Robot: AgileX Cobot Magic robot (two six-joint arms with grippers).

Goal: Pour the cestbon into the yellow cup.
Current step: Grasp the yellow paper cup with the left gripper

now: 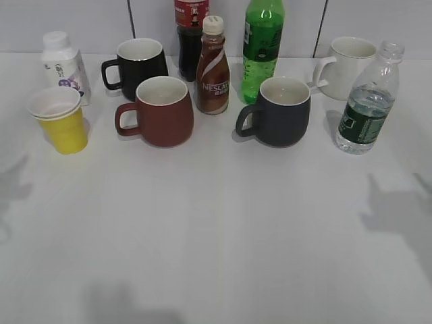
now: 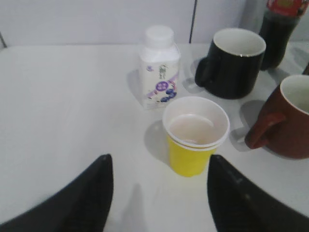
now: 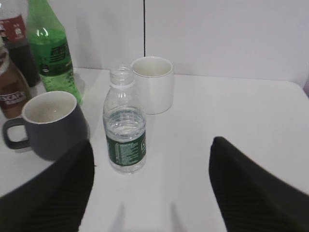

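While both claws gape: capless, part-full cestbon (image 3: 125, 126); white-rimmed stacked yellow cup (image 2: 195, 135).

Cup (image 1: 60, 119) far left on table (image 1: 216, 236), milk bottle (image 1: 63, 66) behind it. Mugs mid-row, bottles behind. Cestbon (image 1: 366, 101) far right, before white mug (image 1: 345, 66).

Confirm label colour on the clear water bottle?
Dark green band with small white print on the cestbon; the right wrist view shows it best.
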